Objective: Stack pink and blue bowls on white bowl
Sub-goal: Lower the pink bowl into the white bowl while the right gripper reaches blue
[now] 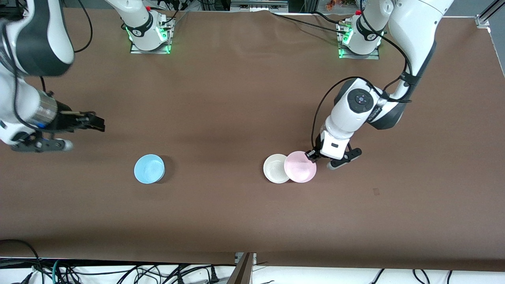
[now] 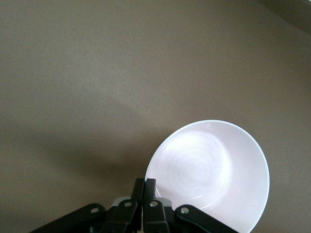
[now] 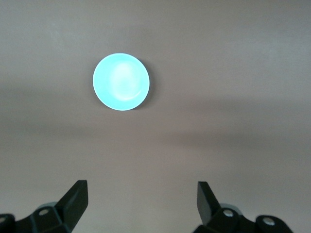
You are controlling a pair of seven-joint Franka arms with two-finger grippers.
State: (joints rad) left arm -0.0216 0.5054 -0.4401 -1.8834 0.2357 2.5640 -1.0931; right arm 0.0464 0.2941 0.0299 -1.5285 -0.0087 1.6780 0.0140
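The pale pink bowl [image 1: 300,167] overlaps the edge of the white bowl [image 1: 275,169] on the side toward the left arm's end of the table. My left gripper [image 1: 314,155] is shut on the pink bowl's rim. In the left wrist view my left gripper [image 2: 149,187] pinches the rim of the pink bowl [image 2: 209,170], and the white bowl is hidden. The light blue bowl [image 1: 149,169] stands alone toward the right arm's end. My right gripper [image 1: 99,125] is open and empty over bare table. The right wrist view shows my right gripper [image 3: 142,187] with the blue bowl [image 3: 121,81] well ahead.
The brown table cover [image 1: 236,98] spans the whole view. The arm bases [image 1: 150,37] [image 1: 359,41] stand along its edge farthest from the front camera. Cables [image 1: 118,272] lie past the nearest edge. A small dark mark [image 1: 376,191] is on the cloth.
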